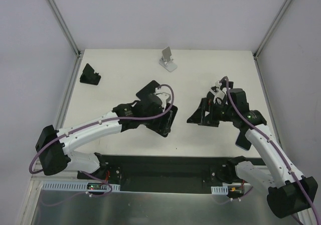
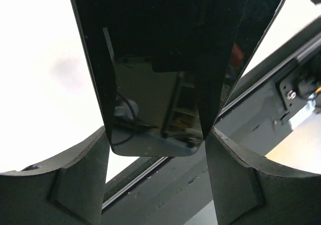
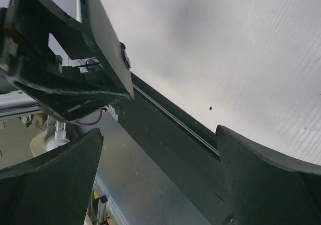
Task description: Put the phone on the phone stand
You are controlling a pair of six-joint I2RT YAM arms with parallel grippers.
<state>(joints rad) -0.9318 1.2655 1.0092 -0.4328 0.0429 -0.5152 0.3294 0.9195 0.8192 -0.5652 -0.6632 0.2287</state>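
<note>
– Two arms to log. How do the fingers stand on each?

– The left gripper [image 1: 163, 115] has its fingers [image 2: 55, 185] closed on the long edges of the phone [image 2: 150, 59]. The glossy face is turned to the wrist camera and one rounded end lies near the finger roots. The right gripper [image 1: 199, 115] has its fingers [image 3: 271, 180] spread with nothing between them, over the near middle of the worktop [image 1: 125, 64].

– Where is the phone relative to its target?

– It is held above the worktop's near centre. The silver phone stand [image 1: 168, 59] sits at the far edge, well apart from it, with its back plate tilted up. A black stand-like object [image 1: 90, 75] lies at the far left. The inspector judges the silver one to be the target, though the task does not say.

– What does the carry call for?

– In the inspector's judgement:
- The left arm should bring the phone to the right gripper.
- The right gripper should close on the phone before any release.
- The descent should be slow, since the stand looks light and a push could slide or tip it.
- The left fingers should open only once the right gripper holds the phone.
- The right arm should take the phone from the left gripper.
</note>
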